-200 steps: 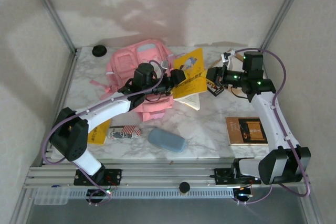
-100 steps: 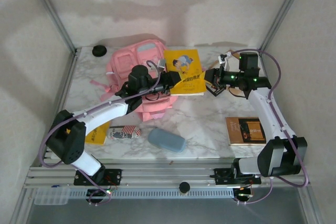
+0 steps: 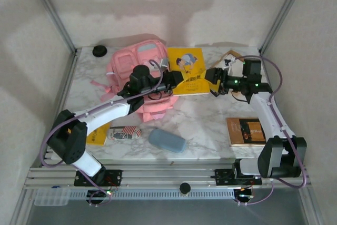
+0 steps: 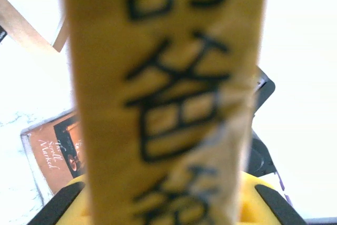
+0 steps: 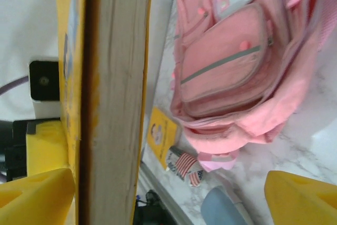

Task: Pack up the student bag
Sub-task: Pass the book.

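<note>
The student bag (image 3: 134, 64), pink with grey-blue panels, lies at the back left of the table and is also in the right wrist view (image 5: 231, 72). A yellow book (image 3: 187, 69) hangs above the table just right of the bag. My left gripper (image 3: 176, 79) is shut on the book's left edge, and in the left wrist view its spine (image 4: 168, 98) stands between the yellow pads (image 4: 263, 204). My right gripper (image 3: 213, 77) is at the book's right edge, open. The book's page edge (image 5: 113, 98) rests against one finger (image 5: 31, 198), far from the other.
A brown book (image 3: 247, 131) lies front right. A blue-grey oval case (image 3: 167, 140), a flag-patterned pouch (image 3: 124, 133) and a small yellow book (image 3: 100, 133) lie along the front. A black round object (image 3: 99, 51) sits back left.
My left gripper has shut on the yellow book and my right gripper has opened and let go of it. The book has swung from tilted to nearly level, shifting slightly toward the bag.
</note>
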